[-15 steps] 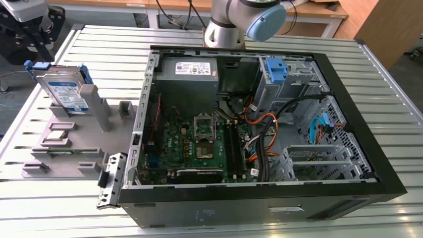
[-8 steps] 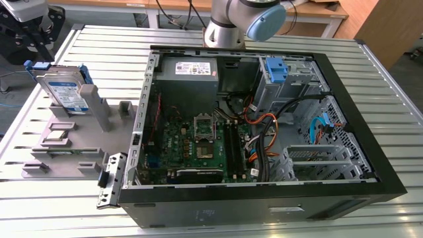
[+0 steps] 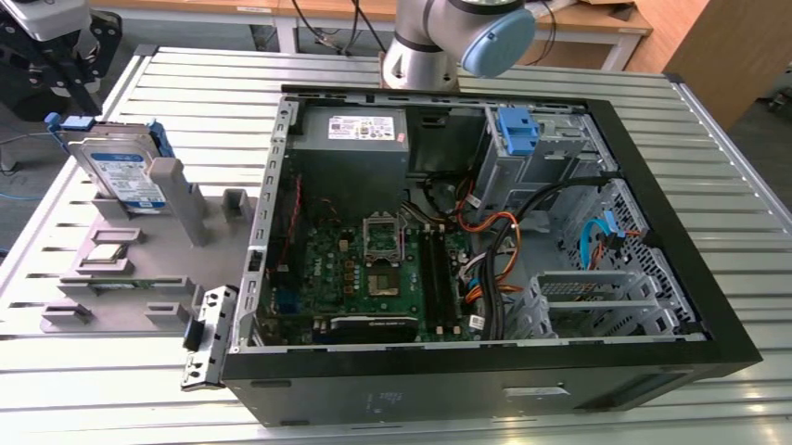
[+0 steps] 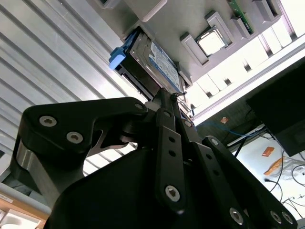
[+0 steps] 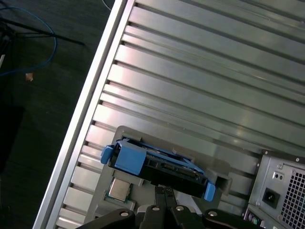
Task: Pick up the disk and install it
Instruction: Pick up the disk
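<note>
Silver disk (image 3: 124, 176) in blue caddy: stands on edge in the grey fixture (image 3: 185, 236) on the bench (image 3: 693, 120). Claw (image 5: 163, 191): clenched on nothing, tips near the disk at the fixture. Risk: closed tips may strike the caddy and tip it out of the fixture.

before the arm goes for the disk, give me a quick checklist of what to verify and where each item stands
1. Disk standing upright in the grey holder: ok.
2. Gripper lined up at the disk's edge: ok, in both wrist views.
3. Contact between gripper and disk: cannot tell.
4. Computer case side open: ok.
5. Drive cage free for the disk: cannot tell; a blue bracket sits in it.
6. Cables clear of the cage: not ok, black and orange ones run close beside it.
</note>
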